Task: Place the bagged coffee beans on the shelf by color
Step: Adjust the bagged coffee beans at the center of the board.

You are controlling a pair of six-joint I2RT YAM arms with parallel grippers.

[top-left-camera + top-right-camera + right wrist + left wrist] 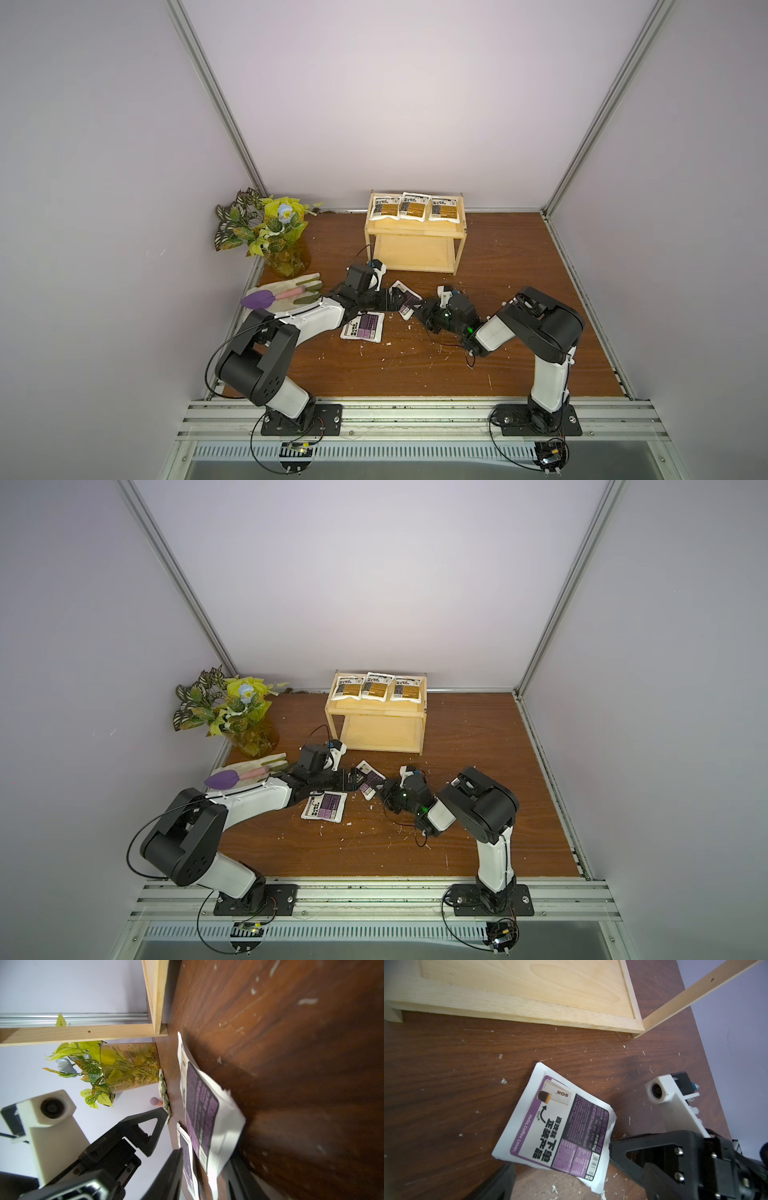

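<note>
- On the top tier of the shelf, three golden-brown pouches lie side by side.
- On the table in front of the shelf, one flat purple pouch lies partly hidden by the left arm.
- Between both arms, the tilted purple pouch has one end raised off the wood.
- At its near edge, the right gripper has its jaws partly apart, astride the edge and not clamped.
- At its far side is the left gripper. Both fingers show, spread fully open.
</note>
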